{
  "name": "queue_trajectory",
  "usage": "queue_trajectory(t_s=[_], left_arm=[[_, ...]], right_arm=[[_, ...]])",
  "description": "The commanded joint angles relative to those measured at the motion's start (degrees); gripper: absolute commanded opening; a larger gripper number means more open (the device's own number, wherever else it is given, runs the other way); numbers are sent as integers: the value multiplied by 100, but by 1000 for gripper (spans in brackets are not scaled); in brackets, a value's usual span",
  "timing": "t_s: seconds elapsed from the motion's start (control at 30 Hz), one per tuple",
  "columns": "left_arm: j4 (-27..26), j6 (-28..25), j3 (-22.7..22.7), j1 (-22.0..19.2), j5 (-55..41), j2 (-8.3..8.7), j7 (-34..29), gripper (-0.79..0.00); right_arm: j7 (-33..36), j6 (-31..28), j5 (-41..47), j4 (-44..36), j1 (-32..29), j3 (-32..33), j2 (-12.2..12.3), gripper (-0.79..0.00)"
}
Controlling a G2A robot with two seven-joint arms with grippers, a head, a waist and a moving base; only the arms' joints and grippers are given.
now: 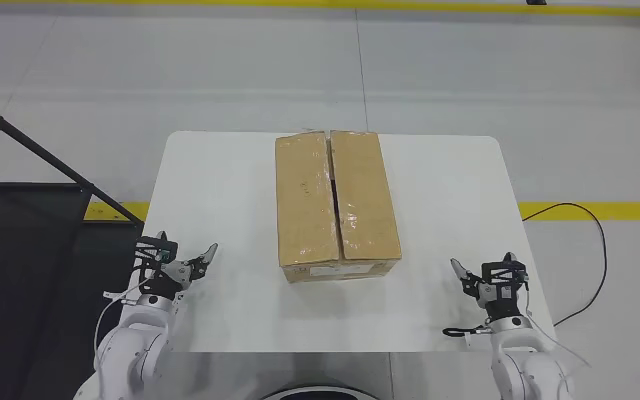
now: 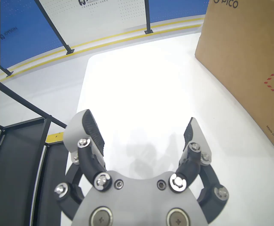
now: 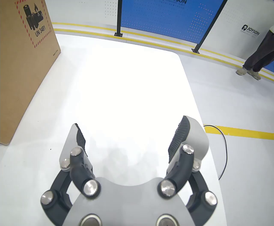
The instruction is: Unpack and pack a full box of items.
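Squarely centred, rectangular taped cardboard box (image 1: 338, 205) on smooth round-cornered table (image 1: 230, 190).

— What does everything stand on?
— A white surface (image 1: 220, 200) with rounded corners, on a pale grey floor (image 1: 480, 70).
— Anything on that floor?
— A yellow stripe (image 1: 580, 210) shows on either side of the surface, and a black cable (image 3: 226, 147) curves across it near one corner. A dark rack (image 1: 40, 250) stands just beside the opposite edge.
— And farther back?
— Blue panels (image 3: 167, 19) and a white perforated board (image 2: 102, 19), held up on black posts (image 2: 147, 15).
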Motion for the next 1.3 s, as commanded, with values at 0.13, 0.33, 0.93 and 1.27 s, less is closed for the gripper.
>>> queue_trajectory(t_s=[0.13,0.33,0.93,1.27], left_arm=[[-214,-250,4,123,-23,-10,376,0],[-372,-361,151,248,-231,-54,1002,0],[-346,-391,593,71,-236,-122,1081,0],[-25,-273,1270,-540,-34,-223,858,0]], right_arm=[[-339,42,5,-149,-50,54,-17,0],[-1149,-140,-170,-663,-357,178,-22,0],[-1461,-309,-421,-1018,-536,162,-33,0],[-1767,-276,-836,-1090,-651,31,-61,0]])
